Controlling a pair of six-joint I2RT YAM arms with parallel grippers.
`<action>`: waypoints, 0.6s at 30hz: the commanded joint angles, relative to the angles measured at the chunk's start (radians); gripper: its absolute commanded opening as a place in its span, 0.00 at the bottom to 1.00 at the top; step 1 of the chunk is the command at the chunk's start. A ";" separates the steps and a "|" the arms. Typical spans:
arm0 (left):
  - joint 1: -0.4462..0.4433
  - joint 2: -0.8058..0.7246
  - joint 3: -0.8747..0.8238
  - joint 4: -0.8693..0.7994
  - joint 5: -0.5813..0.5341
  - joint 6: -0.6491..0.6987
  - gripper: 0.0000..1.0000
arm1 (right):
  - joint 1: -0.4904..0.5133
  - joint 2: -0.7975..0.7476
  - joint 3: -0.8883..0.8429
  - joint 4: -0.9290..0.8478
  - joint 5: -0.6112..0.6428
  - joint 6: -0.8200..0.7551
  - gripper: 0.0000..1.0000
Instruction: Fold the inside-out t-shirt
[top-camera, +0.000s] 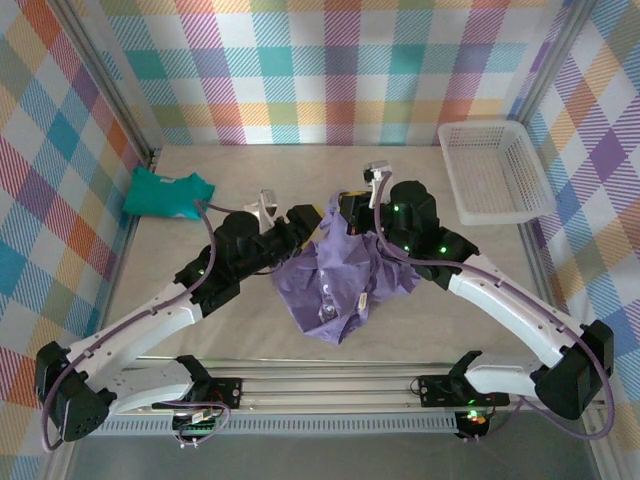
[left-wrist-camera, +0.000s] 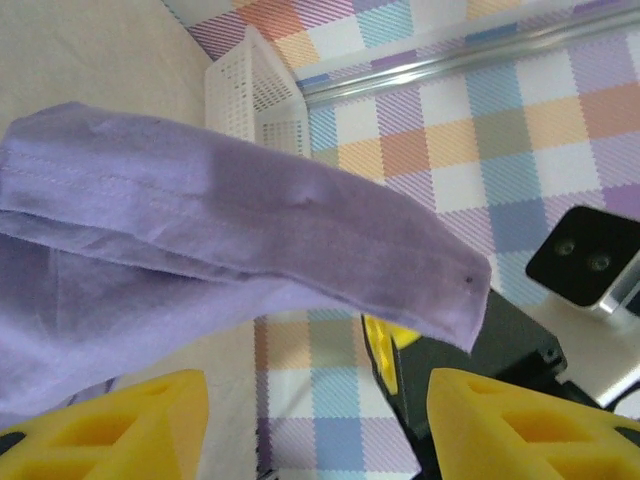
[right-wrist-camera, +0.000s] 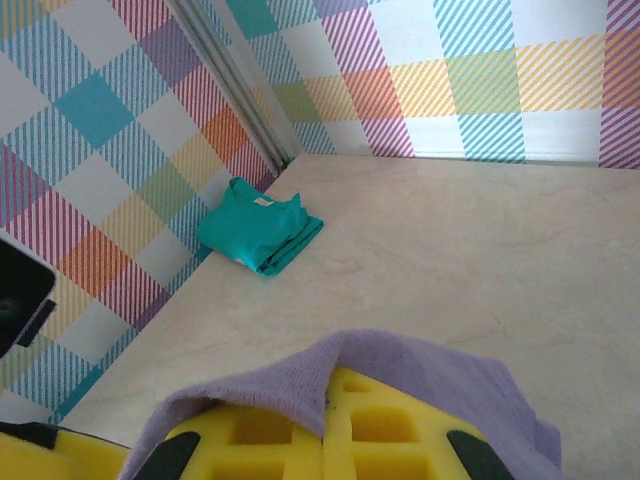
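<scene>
The inside-out t-shirt (top-camera: 335, 290) is a lavender-purple bundle hanging in a crumpled mass over the middle of the table, held up at its top. My right gripper (top-camera: 350, 220) is shut on it: in the right wrist view its yellow fingers (right-wrist-camera: 400, 435) are pressed together with a fold of the purple cloth (right-wrist-camera: 420, 365) pinched between them and draped over the tips. My left gripper (top-camera: 310, 228) sits just left of it, open. Its yellow fingers (left-wrist-camera: 130, 425) stand apart with nothing between them, and a stitched hem of the t-shirt (left-wrist-camera: 250, 210) stretches across just beyond the tips.
A teal-green folded garment (top-camera: 165, 193) (right-wrist-camera: 260, 232) lies at the table's back left by the wall. A white plastic basket (top-camera: 495, 170) (left-wrist-camera: 255, 95) stands at the back right. Plaid walls enclose the table on three sides. The two arms nearly touch above the shirt.
</scene>
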 joint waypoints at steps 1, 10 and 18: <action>0.014 0.021 -0.021 0.125 -0.005 -0.078 0.61 | 0.005 0.014 0.080 -0.068 0.002 -0.066 0.00; 0.022 0.004 -0.077 0.114 -0.081 -0.120 0.63 | 0.005 0.031 0.063 -0.205 0.007 -0.259 0.04; 0.084 -0.224 -0.155 -0.209 -0.298 0.051 0.62 | 0.066 0.135 0.025 -0.529 0.089 -0.363 0.06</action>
